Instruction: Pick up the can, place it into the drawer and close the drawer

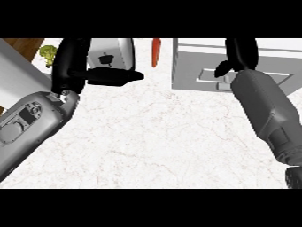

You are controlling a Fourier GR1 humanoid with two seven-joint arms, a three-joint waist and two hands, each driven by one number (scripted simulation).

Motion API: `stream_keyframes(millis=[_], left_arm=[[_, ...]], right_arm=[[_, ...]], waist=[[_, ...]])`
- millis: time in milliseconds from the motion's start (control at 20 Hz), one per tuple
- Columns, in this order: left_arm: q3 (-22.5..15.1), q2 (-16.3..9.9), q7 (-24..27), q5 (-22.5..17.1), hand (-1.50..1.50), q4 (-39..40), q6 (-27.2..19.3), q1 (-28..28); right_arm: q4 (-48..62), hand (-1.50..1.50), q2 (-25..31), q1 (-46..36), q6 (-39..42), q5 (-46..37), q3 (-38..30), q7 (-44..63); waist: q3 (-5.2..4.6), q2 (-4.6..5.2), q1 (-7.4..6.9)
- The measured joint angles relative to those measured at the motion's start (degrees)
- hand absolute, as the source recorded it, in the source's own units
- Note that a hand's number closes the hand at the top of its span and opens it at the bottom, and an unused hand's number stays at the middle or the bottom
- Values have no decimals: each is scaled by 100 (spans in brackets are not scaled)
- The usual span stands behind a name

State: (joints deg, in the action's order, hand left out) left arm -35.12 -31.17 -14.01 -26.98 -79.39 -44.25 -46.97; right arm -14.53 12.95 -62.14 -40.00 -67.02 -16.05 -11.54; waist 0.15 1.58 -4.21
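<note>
Over on the far left a bit of broccoli [48, 53] sits at the counter's edge, and just beside it the left hand [75, 62] stands upright with its fingers straight up and its thumb stuck out toward the toaster [112, 54], holding nothing I can make out. Past the toaster a carrot [156, 52] lies with its long axis running away from the robot. Then comes the drawer [199, 71], a pale grey box pulled open on the white counter [153, 133], and the right hand [239, 57] is reaching down over it, its fingers curled; whether they wrap the can I cannot tell, for no can shows anywhere, so its lie and long axis are hidden too. I'd judge a can to be stiff, smooth and a little slippery, fairly light, best taken round its middle across the curved side.
</note>
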Motion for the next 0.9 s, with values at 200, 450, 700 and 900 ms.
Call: stream_keyframes(millis=[200,450,700,900], left_arm=[[61,-32,74,20,-150,-42,24,129],[108,-34,54,55,-150,-126,-18,233],[173,-74,173,80,-150,-192,3,517],[272,-147,178,87,-150,-334,49,700]], right_arm=[[-62,-150,-65,-41,128,449,-377,-523],[-149,-150,-263,-188,444,1086,-893,-1056],[-248,-150,-458,-321,951,1894,-1525,-1474],[-267,-150,-574,-472,1209,2344,-1873,-1581]], waist=[[11,16,48],[21,10,75],[25,-14,133],[20,-32,157]])
